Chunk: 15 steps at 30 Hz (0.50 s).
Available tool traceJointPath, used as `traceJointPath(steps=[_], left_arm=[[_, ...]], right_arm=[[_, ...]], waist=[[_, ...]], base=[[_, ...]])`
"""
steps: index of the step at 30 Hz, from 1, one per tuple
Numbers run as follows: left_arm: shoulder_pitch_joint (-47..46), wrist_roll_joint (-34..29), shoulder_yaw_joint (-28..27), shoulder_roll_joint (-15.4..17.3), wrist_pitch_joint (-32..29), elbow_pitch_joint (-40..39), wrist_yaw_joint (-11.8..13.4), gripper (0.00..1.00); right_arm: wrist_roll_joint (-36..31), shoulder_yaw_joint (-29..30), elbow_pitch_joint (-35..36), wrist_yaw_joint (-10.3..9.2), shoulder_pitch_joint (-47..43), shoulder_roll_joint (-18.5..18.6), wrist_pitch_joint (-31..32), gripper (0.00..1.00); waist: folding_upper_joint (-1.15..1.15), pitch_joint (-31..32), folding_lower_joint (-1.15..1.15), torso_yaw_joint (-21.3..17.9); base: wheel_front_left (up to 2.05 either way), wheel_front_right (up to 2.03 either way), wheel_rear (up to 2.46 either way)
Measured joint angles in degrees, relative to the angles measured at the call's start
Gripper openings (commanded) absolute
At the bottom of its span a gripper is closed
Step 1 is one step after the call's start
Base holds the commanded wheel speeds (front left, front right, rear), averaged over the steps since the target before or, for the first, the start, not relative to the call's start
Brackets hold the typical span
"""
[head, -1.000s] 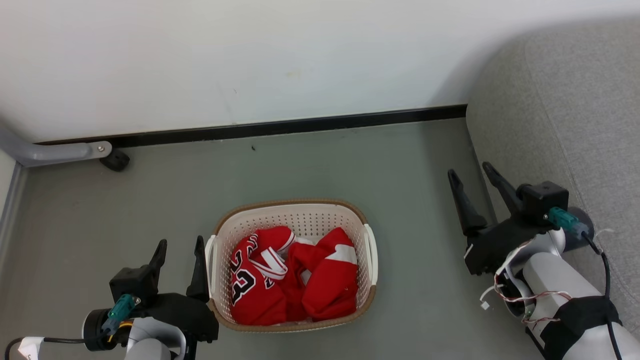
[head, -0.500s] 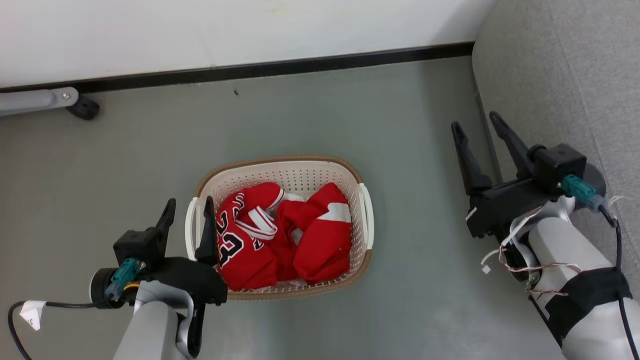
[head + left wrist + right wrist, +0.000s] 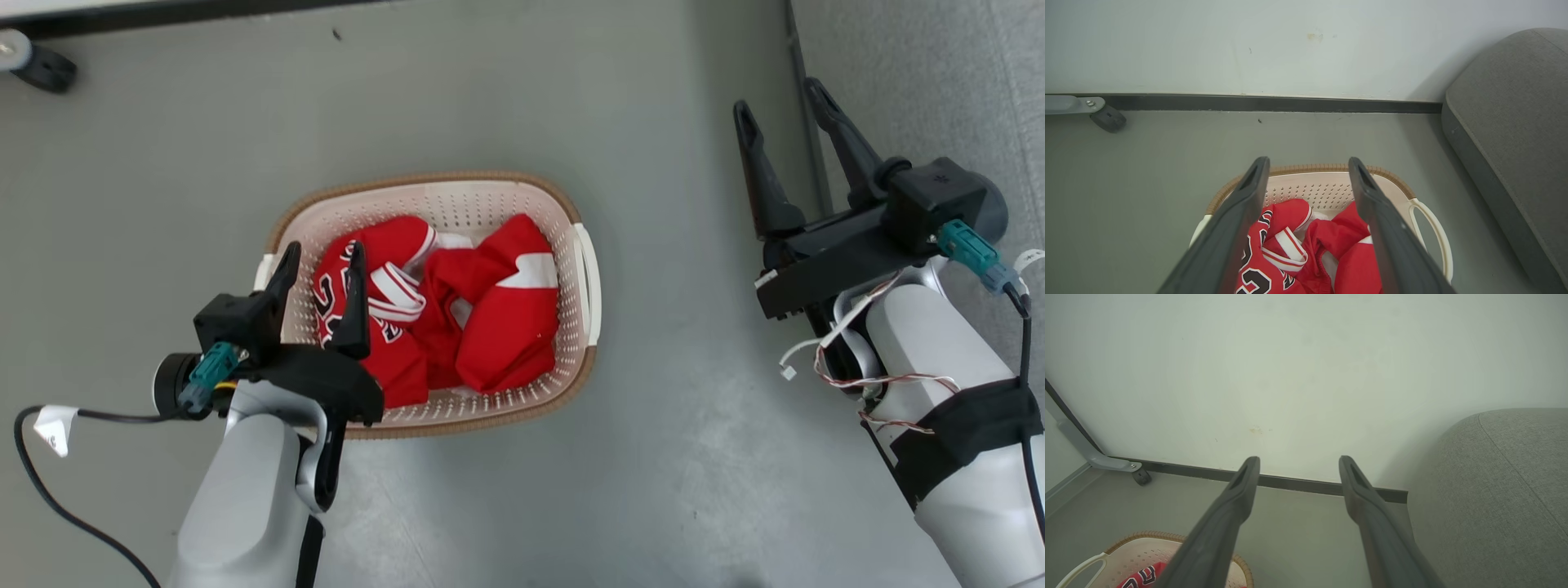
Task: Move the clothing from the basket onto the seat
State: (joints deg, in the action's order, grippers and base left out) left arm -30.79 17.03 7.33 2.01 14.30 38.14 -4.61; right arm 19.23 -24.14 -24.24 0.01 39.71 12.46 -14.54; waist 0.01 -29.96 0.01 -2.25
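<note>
Head view had my left claw [image 3: 324, 251] spread wide and empty, one tip above the left rim of the basket [image 3: 457, 177], the other over the clothing [image 3: 490, 327]. That red bundle lay below and to the right of the claw, long axis running left to right. My right claw [image 3: 775, 96], also wide and empty, hung well apart beside the seat [image 3: 922, 73]. Left was nearer, I judged.
</note>
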Motion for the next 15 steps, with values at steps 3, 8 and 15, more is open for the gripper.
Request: traceJointPath(steps=[3,8,15], left_arm=[[-1.58,0.0,0.58,-0.03,0.0,0.94,-0.02,1.0],[-3.35,-0.08,1.49,-0.12,0.0,2.7,-0.54,1.0],[-6.47,-0.18,2.47,-0.14,0.0,5.38,-0.94,1.0]], right_arm=[[-0.64,0.05,0.94,-0.03,0.55,-0.6,-0.01,1.0],[-1.23,0.4,2.26,-0.09,0.76,-1.23,-0.01,1.0],[-1.92,1.18,4.38,-0.09,2.19,-1.25,-0.16,1.0]], waist=[[0.0,-2.06,0.0,-0.35],[0.0,-5.03,-0.01,-0.92],[0.0,-8.59,0.0,-1.56]], base=[[0.0,0.0,0.0],[0.0,0.0,0.0],[0.0,0.0,0.0]])
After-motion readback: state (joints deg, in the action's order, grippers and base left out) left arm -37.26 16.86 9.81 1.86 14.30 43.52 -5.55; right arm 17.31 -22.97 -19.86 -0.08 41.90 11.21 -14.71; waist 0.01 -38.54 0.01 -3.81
